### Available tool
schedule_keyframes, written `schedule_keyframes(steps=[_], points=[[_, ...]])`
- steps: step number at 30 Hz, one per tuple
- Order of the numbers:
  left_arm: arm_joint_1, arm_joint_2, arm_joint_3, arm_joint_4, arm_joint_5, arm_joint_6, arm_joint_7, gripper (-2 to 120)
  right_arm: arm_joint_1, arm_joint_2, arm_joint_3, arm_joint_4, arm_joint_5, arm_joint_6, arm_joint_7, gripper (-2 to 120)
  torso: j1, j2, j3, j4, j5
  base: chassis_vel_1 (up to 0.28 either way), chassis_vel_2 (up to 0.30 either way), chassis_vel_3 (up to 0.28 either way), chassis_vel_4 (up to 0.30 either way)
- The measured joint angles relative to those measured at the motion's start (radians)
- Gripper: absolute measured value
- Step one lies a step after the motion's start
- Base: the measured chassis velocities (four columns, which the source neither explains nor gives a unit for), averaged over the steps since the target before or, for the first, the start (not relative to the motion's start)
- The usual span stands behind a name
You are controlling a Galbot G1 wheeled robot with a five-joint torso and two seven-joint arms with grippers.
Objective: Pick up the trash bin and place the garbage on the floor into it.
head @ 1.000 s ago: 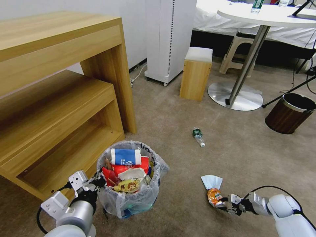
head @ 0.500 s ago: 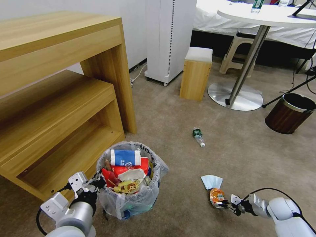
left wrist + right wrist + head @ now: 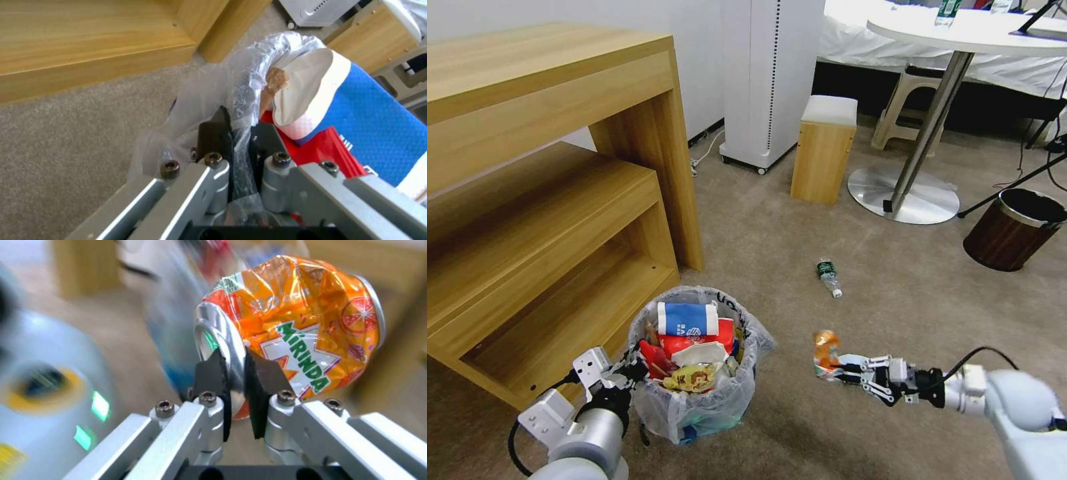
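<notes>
My right gripper (image 3: 235,373) had its fingers (image 3: 211,373) nipped onto the rim of a crushed orange Mirinda can (image 3: 302,330); in the head view that gripper (image 3: 832,371) held the can (image 3: 825,347) clear of the floor (image 3: 894,300), out to the right of the trash bin (image 3: 694,400) and apart from it. My left gripper (image 3: 235,133) had its fingers (image 3: 213,133) pinched on the rim of the bin and its crinkled clear liner (image 3: 249,76); seen from the head, this gripper (image 3: 632,371) sat at the bin's left rim.

Step in hand, as I judged it: carrying one piece of garbage to the bin, grasp done, drop not yet made. The next move would call for bringing the can above the bin's mouth before letting go, and the bin kept steady meanwhile.

Bin contents: heaped near the rim. A blue-and-white carton (image 3: 688,319) stood at the back, a red packet (image 3: 694,343) in front of it, a white paper bowl (image 3: 697,353) and a yellow printed wrapper (image 3: 692,379) on top. Little room was left, so a can dropped off-centre might roll out.

A small plastic bottle (image 3: 829,277) lay on the carpet farther out. A dark wood-look bin (image 3: 1007,230) stood far right.
</notes>
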Motion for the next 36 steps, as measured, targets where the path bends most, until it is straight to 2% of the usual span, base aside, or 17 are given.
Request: schedule_keyframes(steps=[4, 8, 11, 12, 13, 15, 17, 18, 22, 32, 36], points=[[-0.001, -0.001, 0.011, 0.004, 0.0, 0.0, 0.0, 3, 0.012, -0.013, -0.005, 0.082, 0.08, -0.049, -0.039, 7, 0.0, 0.0, 0.0, -0.0001, 0.0, 0.0, 0.0, 0.0, 0.0], [-0.001, -0.001, 0.033, 0.004, 0.001, 0.003, -0.003, 3, 0.047, -0.023, -0.048, 0.133, 0.151, -0.092, 0.007, 7, 0.0, 0.0, 0.0, -0.0001, 0.0002, 0.0, 0.0, 0.0, 0.0], [-0.001, 0.002, 0.066, 0.001, 0.002, 0.012, -0.006, 3, 0.15, -0.041, -0.186, 0.121, 0.25, -0.106, 0.182, 7, 0.0, 0.0, 0.0, 0.0, 0.0001, 0.0, 0.0, 0.0, 0.0], [-0.001, 0.002, 0.066, 0.001, 0.002, 0.012, -0.006, 3, 0.15, -0.041, -0.186, 0.121, 0.25, -0.106, 0.182, 7, 0.0, 0.0, 0.0, 0.0, 0.0001, 0.0, 0.0, 0.0, 0.0], [0.0, 0.002, 0.08, 0.001, 0.001, 0.015, -0.008, 3, 0.203, -0.039, -0.254, 0.086, 0.269, -0.106, 0.238, 7, 0.0, 0.0, 0.0, 0.0002, 0.0002, 0.0, 0.0, 0.0, 0.0], [0.001, 0.002, 0.086, 0.001, 0.001, 0.016, -0.008, 3, 0.222, -0.037, -0.276, 0.073, 0.27, -0.106, 0.252, 7, 0.0, 0.0, 0.0, 0.0001, 0.0002, 0.0, 0.0, 0.0, 0.0], [-0.002, 0.0, 0.101, 0.005, 0.001, 0.019, -0.01, 3, 0.294, -0.022, -0.376, 0.02, 0.272, -0.11, 0.284, 7, 0.0, 0.0, 0.0, 0.0001, 0.0004, 0.0, 0.0, 0.0, 0.0], [-0.002, 0.0, 0.101, 0.005, 0.001, 0.019, -0.01, 3, 0.294, -0.022, -0.376, 0.02, 0.272, -0.11, 0.284, 7, 0.0, 0.0, 0.0, 0.0001, 0.0004, 0.0, 0.0, 0.0, 0.0], [-0.01, 0.0, 0.115, 0.01, 0.001, 0.022, -0.011, 3, 0.373, -0.003, -0.504, -0.03, 0.255, -0.126, 0.291, 7, 0.0, 0.0, 0.0, 0.0, 0.0002, 0.0, 0.0, 0.0, 0.0], [-0.01, 0.001, 0.132, 0.001, 0.005, 0.025, -0.011, 3, 0.436, 0.004, -0.632, -0.082, 0.232, -0.135, 0.313, 7, 0.0, 0.0, 0.0, -0.0001, 0.0002, 0.0, 0.0, 0.0, 0.0], [-0.007, 0.005, 0.13, 0.0, 0.006, 0.026, -0.012, 3, 0.441, 0.008, -0.647, -0.082, 0.222, -0.147, 0.317, 17, 0.0, 0.0, 0.0, -0.0001, 0.0002, 0.0, 0.0, 0.0, 0.0]])
